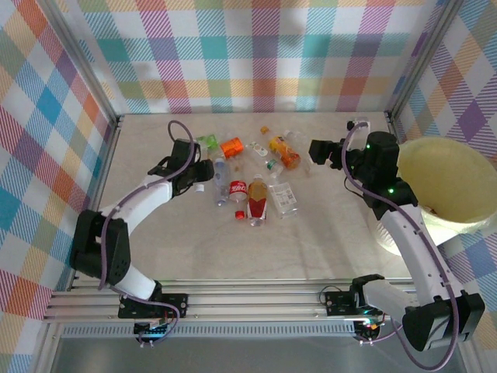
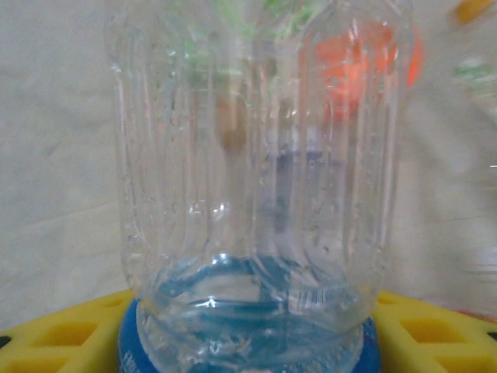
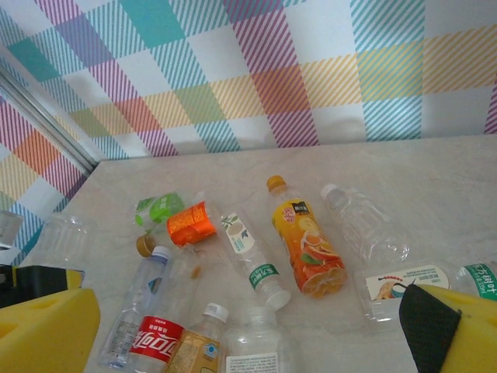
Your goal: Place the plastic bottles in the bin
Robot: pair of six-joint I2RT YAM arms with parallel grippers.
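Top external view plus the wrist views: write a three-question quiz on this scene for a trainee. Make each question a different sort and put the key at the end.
1. True or false: the right gripper is shut on a bottle.
2. Where does the bin stand? A) in the middle, among the loose bottles B) at the right, beside the right arm C) against the left wall
3. What colour is the label on the clear bottle that sits between the left gripper's fingers?
Key: 1 false, its jaws stand open and empty; 2 B; 3 blue.
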